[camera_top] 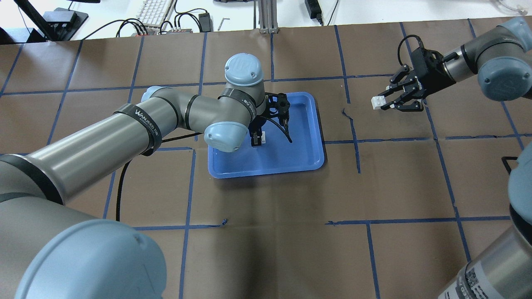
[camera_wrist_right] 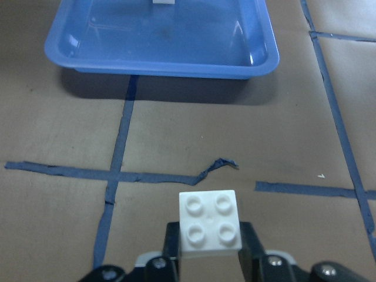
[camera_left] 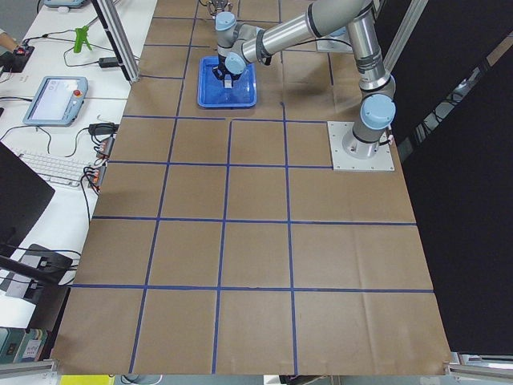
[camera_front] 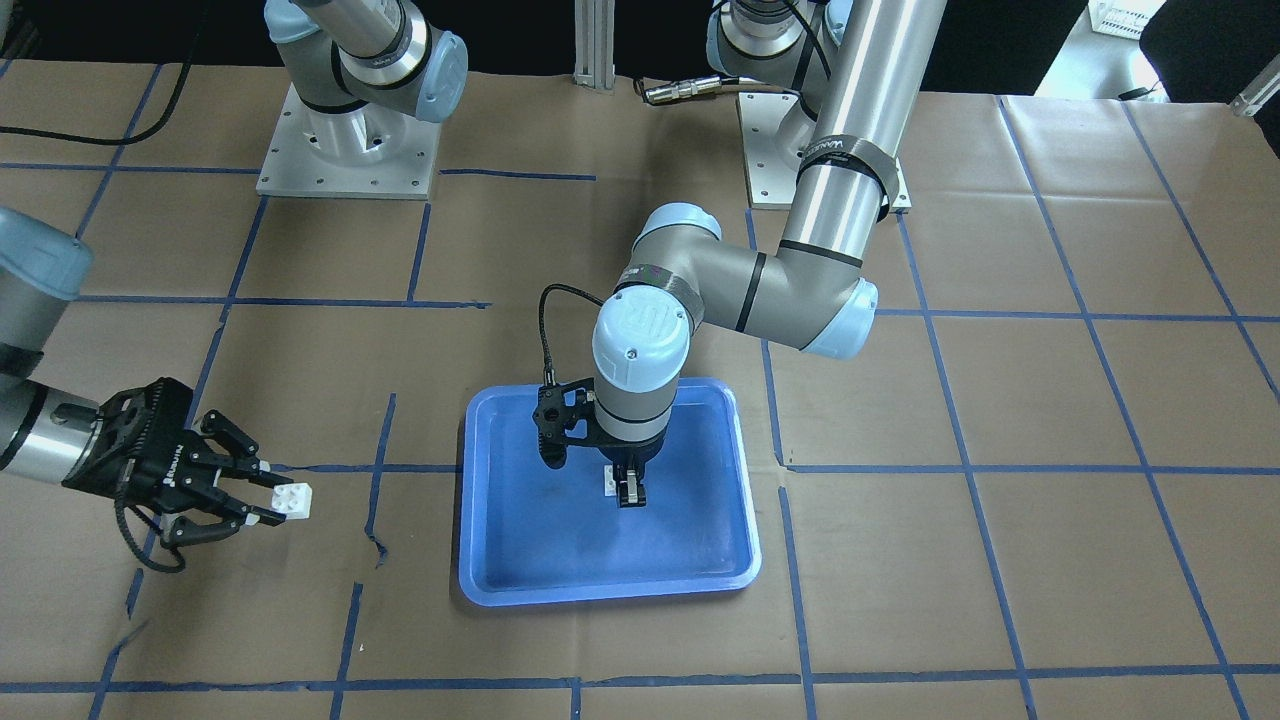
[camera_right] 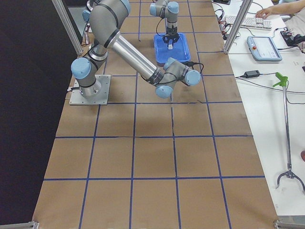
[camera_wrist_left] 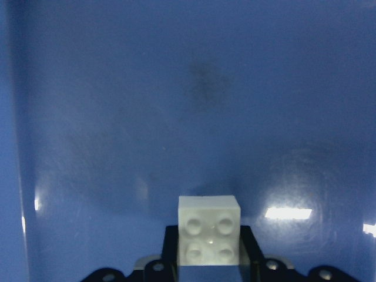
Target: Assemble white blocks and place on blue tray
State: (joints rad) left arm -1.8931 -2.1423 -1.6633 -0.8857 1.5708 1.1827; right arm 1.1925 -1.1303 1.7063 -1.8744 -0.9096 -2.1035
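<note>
The blue tray [camera_front: 540,530] lies mid-table; it also shows in the overhead view [camera_top: 299,153] and the right wrist view [camera_wrist_right: 158,64]. My left gripper [camera_front: 630,492] points down over the tray's middle, opening around a white block [camera_front: 609,481]. The left wrist view shows that studded block [camera_wrist_left: 209,229] between the fingers, close above the tray floor [camera_wrist_left: 176,88]. My right gripper [camera_front: 270,495] is off to the tray's side, low over the paper, shut on the other white block [camera_front: 293,497], seen studs-up in the right wrist view [camera_wrist_right: 210,223] and in the overhead view [camera_top: 377,102].
Brown paper with a blue tape grid covers the table. A torn tape strip [camera_wrist_right: 214,167] lies between the right gripper and the tray. The two arm bases [camera_front: 350,150] stand at the robot's side. A desk with a keyboard [camera_left: 48,164] runs along the far table edge.
</note>
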